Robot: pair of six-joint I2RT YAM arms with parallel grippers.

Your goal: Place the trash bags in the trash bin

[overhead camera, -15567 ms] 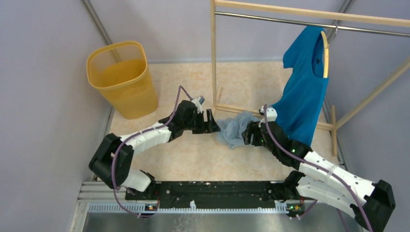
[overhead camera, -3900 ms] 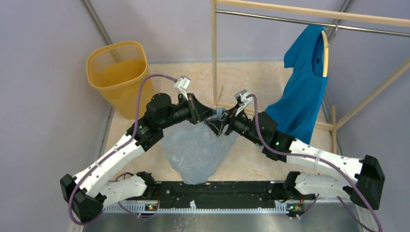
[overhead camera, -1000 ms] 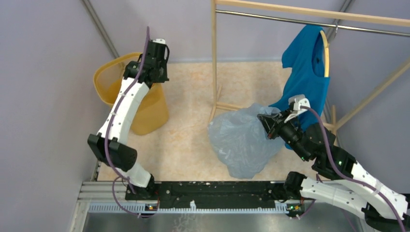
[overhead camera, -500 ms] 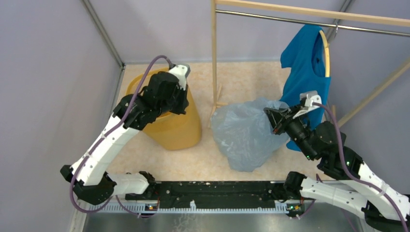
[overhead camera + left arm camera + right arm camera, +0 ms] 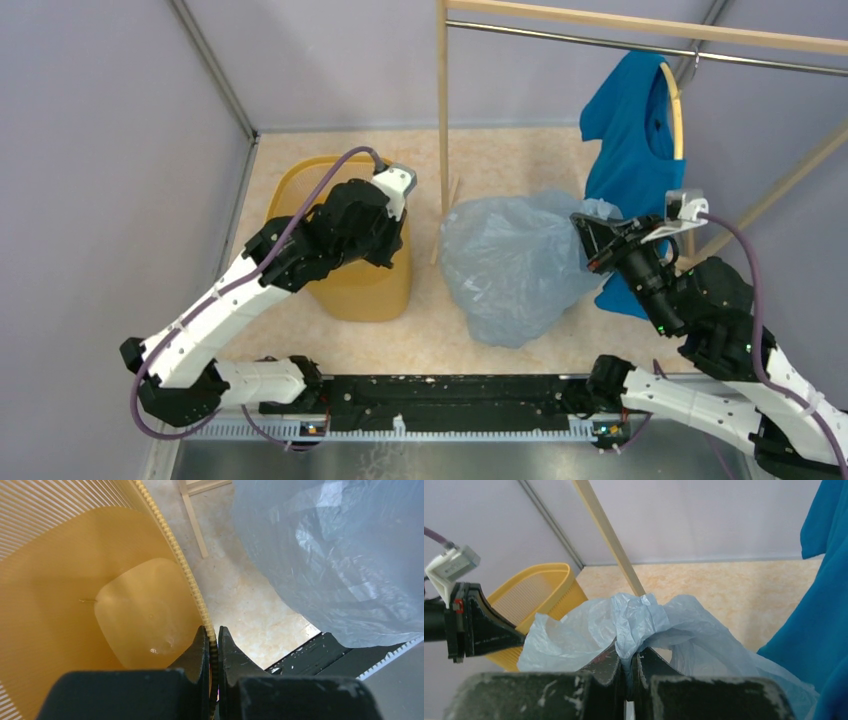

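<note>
The yellow-orange mesh trash bin (image 5: 350, 285) stands on the floor left of centre, and my left gripper (image 5: 385, 240) is shut on its right rim (image 5: 200, 611). The wrist view looks down into the bin's pale base (image 5: 142, 612). A pale blue-grey trash bag (image 5: 515, 265) hangs puffed open just right of the bin. My right gripper (image 5: 590, 245) is shut on a gathered fold of the trash bag (image 5: 636, 622) at its upper right edge. The bag (image 5: 340, 555) fills the right side of the left wrist view.
A wooden clothes rack post (image 5: 441, 120) rises between bin and bag, with floor rails (image 5: 192, 515) at its foot. A bright blue shirt (image 5: 630, 150) hangs on a hanger right behind my right arm. Grey walls close in on both sides; the black arm base rail (image 5: 440, 395) runs along the near edge.
My left gripper has dragged the bin from the far left corner toward the centre, beside the bag. My right gripper has lifted the bag and shifted it slightly right.
</note>
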